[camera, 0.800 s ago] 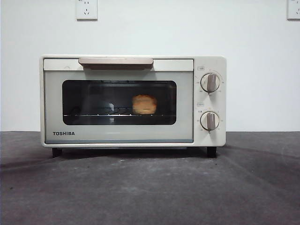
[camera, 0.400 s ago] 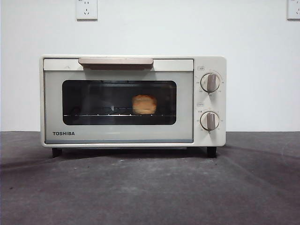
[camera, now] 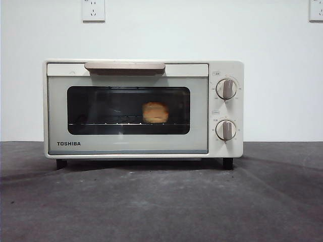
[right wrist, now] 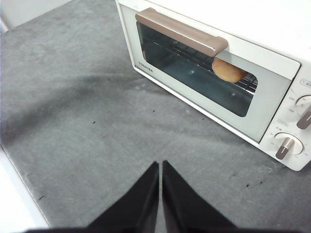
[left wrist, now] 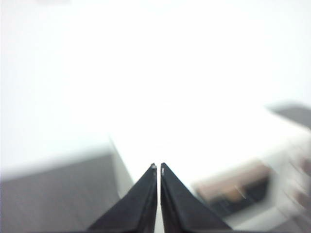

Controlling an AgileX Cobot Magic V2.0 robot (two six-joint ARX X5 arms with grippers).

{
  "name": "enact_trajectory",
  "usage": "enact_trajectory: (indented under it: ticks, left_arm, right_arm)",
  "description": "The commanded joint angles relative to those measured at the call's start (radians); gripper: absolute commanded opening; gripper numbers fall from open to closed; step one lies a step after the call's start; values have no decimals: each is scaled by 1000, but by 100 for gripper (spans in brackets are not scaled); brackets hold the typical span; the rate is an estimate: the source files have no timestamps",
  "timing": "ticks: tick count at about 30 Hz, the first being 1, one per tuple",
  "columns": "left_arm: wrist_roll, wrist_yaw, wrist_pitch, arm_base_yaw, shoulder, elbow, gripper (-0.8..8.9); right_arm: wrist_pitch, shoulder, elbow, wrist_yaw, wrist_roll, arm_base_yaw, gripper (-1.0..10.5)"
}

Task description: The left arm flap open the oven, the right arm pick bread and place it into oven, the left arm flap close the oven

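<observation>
The cream-white TOSHIBA oven (camera: 126,143) stands on the dark table with its door closed. Through the dark glass the golden bread (camera: 155,112) sits on the wire rack, right of centre. From the right wrist view the oven (right wrist: 204,104) and the bread (right wrist: 227,71) behind the glass show too. My right gripper (right wrist: 160,165) is shut and empty, held above the table in front of the oven. My left gripper (left wrist: 158,168) is shut and empty, up above the oven's top; the oven (left wrist: 204,145) shows blurred below it. Neither arm appears in the front view.
The beige bar handle (camera: 124,66) runs along the door's top. Two grey knobs (camera: 225,88) sit on the oven's right panel. Wall sockets (camera: 93,9) hang on the white wall behind. Grey mat (right wrist: 82,121) covers the table before the oven.
</observation>
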Motion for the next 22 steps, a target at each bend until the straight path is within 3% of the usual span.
enact_trajectory:
  ticks: [1,4,10,22]
  left_arm:
    - [34,-46,182,24,-42,-100,20]
    - [34,-102,276,54,-109,-212,20]
    - [41,-151,290,87,-225,-408,20]
    - [41,-154,283,97,-359,-677,20]
  right_arm:
    - [10,4,11,4,10,10,6]
    - [10,4,11,4,10,10,6]
    - [10,4,11,4,10,10,6]
    - [10,4,11,4,10,10,6]
